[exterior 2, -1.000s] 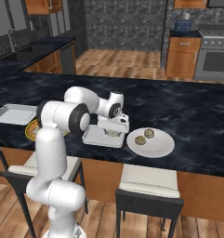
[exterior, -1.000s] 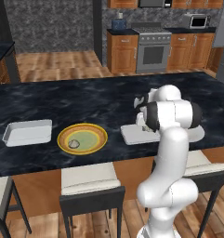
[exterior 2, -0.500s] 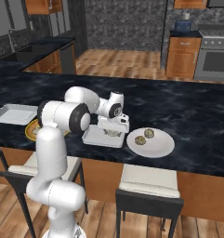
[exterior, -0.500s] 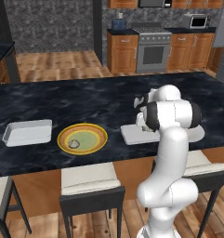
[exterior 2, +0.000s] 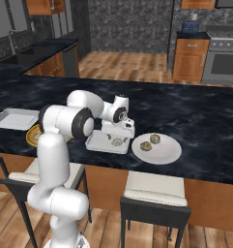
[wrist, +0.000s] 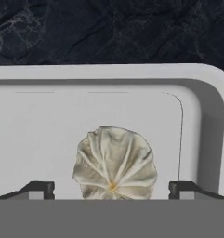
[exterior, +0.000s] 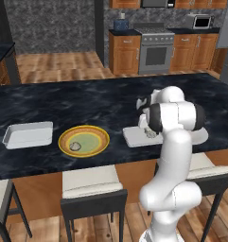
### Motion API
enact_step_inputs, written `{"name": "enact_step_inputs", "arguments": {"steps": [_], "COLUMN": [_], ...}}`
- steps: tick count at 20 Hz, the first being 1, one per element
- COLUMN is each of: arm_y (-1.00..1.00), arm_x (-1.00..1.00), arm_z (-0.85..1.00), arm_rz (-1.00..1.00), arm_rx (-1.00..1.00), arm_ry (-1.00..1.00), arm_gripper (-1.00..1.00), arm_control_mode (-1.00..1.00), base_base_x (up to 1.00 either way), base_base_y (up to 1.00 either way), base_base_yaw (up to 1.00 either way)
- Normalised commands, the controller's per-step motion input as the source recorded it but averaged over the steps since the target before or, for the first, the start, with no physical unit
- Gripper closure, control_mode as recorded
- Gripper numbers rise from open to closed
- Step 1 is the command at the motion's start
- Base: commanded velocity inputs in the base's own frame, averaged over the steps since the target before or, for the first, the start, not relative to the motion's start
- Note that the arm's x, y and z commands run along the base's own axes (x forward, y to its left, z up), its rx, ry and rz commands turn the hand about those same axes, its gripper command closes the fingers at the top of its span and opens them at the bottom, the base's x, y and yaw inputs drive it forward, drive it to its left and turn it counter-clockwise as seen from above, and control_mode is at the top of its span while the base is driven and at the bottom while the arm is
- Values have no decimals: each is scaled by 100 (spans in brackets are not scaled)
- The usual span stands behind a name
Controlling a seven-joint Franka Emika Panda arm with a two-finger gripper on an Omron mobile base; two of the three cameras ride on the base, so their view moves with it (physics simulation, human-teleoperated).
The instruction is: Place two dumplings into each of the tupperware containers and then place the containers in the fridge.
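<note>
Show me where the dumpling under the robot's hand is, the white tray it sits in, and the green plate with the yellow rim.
dumpling [wrist: 115, 162], hand view, middle of its pleated top.
white tray [wrist: 48, 74], hand view, its far rim.
green plate [exterior: 97, 133], left base view, its yellow rim.
</note>
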Motion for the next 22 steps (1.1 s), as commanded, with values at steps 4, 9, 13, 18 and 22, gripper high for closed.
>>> {"name": "enact_step_inputs", "arguments": {"steps": [4,9,13,18,22], "arm_y": [-29,-65,-55,-59,-51], "arm_x": [-28,-6,-6,-7,-4], "arm_z": [29,26,22,1,-9], "arm_rz": [-11,-11,-9,-7,-3], "arm_rx": [0,0,0,0,0], "arm_ry": [0,0,0,0,0], "arm_gripper": [-100,-100,-100,-100,-100], "arm_control_mode": [-100,-100,-100,-100,-100], "base_base_x": [0,0,0,0,0], "base_base_y": [0,0,0,0,0], "base_base_yaw": [0,0,0,0,0]}}
